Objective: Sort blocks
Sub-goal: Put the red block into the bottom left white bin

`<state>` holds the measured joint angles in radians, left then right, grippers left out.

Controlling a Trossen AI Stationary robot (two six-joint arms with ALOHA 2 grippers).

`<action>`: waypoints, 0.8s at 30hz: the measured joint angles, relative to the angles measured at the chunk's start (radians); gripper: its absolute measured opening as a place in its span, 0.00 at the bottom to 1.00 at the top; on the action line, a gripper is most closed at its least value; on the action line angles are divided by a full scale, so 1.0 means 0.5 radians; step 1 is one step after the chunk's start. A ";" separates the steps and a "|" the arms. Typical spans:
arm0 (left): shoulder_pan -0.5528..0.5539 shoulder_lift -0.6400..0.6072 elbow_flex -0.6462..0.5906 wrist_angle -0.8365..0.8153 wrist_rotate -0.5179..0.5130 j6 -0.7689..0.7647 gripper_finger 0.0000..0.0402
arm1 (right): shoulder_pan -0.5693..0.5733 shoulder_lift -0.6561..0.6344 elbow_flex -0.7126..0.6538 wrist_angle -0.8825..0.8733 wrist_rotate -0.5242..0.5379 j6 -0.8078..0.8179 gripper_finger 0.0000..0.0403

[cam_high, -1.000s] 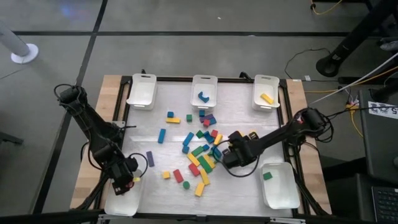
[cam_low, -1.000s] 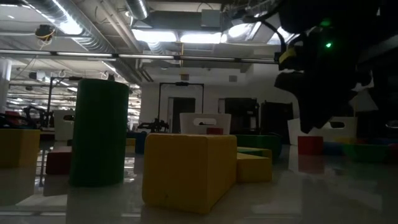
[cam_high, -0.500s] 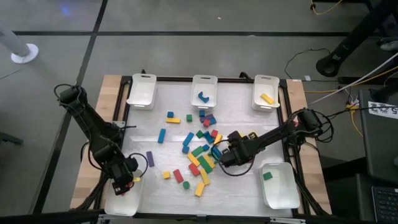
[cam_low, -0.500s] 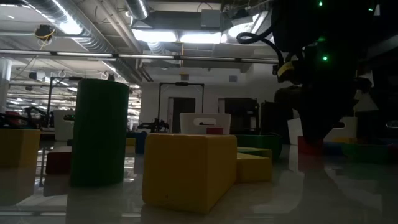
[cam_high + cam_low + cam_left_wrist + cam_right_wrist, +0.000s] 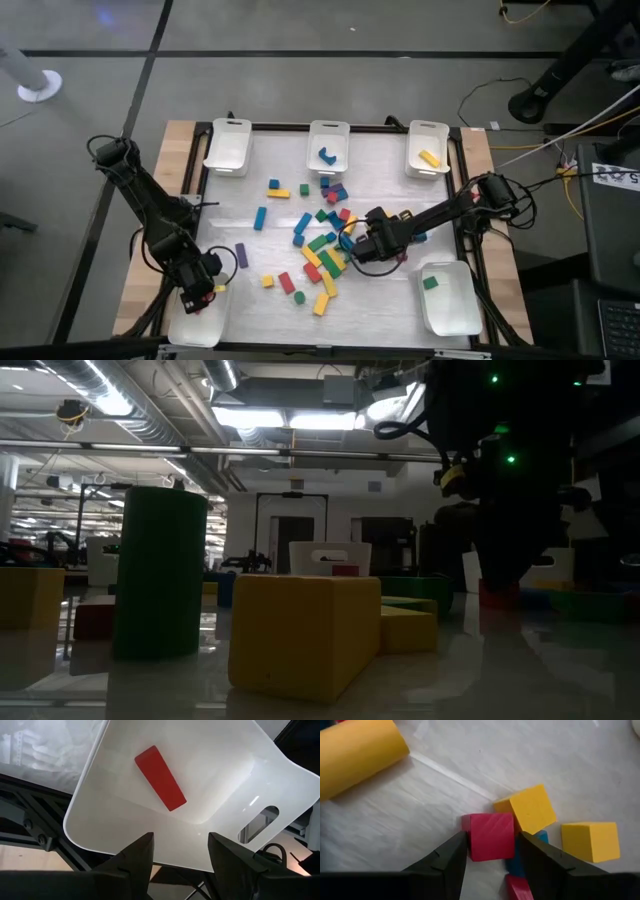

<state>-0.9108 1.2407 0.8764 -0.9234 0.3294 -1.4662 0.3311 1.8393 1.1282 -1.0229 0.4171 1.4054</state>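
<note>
Right fingers (image 5: pixel 490 865) straddle red cube (image 5: pixel 491 836) (untouched) | left fingers (image 5: pixel 179 860) over tray (image 5: pixel 235 780)

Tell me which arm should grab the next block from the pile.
Right. The right gripper hovers over the pile with open fingers either side of a red cube. The left gripper is open over the near-left tray, which holds a red bar, away from the pile.
</note>
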 joint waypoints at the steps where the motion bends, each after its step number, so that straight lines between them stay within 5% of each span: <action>1: 0.000 0.000 0.000 0.000 0.000 0.000 0.44 | 0.000 0.000 0.000 0.000 -0.002 -0.001 0.44; 12: 0.000 0.000 0.000 -0.001 -0.001 0.000 0.44 | -0.008 -0.008 -0.033 0.047 -0.021 -0.010 0.30; 24: 0.000 0.000 0.000 0.000 -0.003 0.142 0.44 | -0.009 -0.012 0.037 0.067 -0.078 -0.115 0.31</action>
<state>-0.9108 1.2407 0.8764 -0.9234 0.3279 -1.3950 0.3264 1.8332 1.1466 -0.9895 0.3781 1.3480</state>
